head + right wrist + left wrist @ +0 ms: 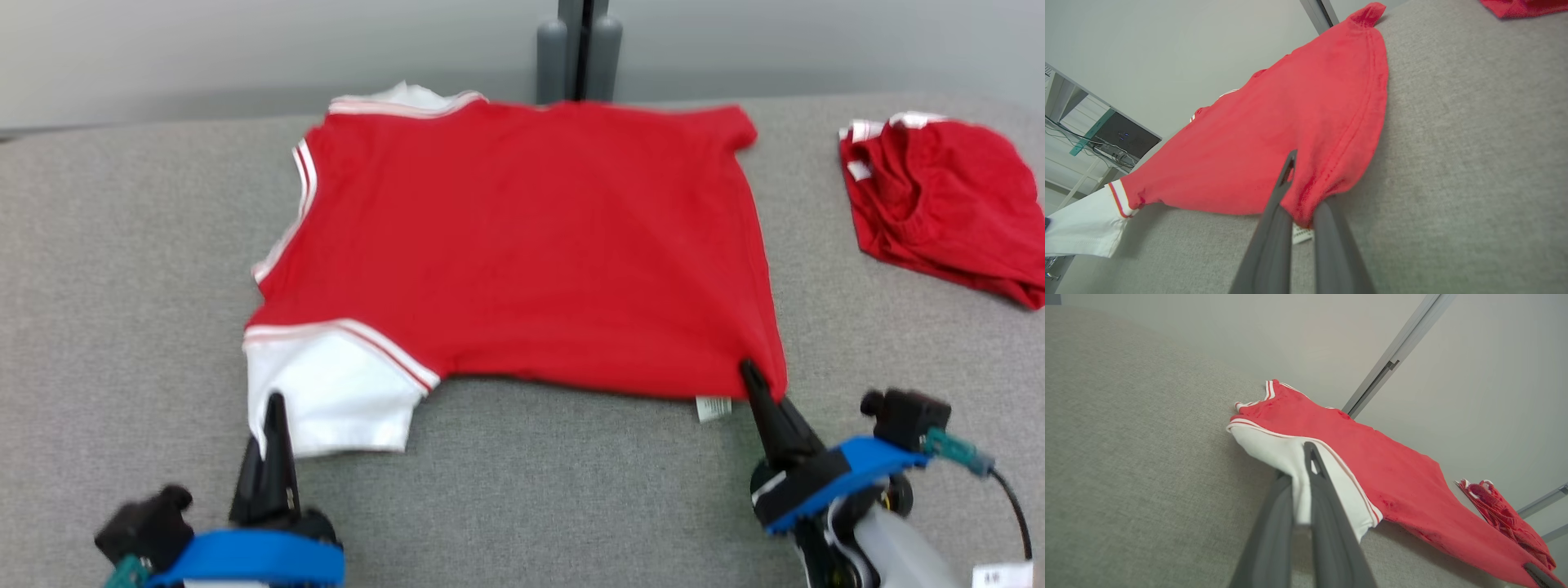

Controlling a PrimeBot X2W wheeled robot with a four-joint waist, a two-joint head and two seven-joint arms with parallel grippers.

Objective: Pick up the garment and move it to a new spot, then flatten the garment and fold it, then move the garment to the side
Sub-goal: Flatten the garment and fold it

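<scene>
The garment (522,245) is a red shirt with white sleeves and striped trim, spread out between my two grippers, its near edge held up off the grey table (122,286). My left gripper (273,408) is shut on the near white sleeve (326,392); in the left wrist view that sleeve (1274,451) is pinched between the fingers of the left gripper (1302,465). My right gripper (751,376) is shut on the near right hem corner, beside a small white label (713,407). The right wrist view shows the red hem (1331,163) bunched between the fingers of the right gripper (1306,192).
A second red garment (939,204) lies crumpled at the table's far right, also seen in the left wrist view (1502,514). A grey post (580,49) stands behind the table's far edge. Bare grey cloth lies left of the shirt and along the near edge.
</scene>
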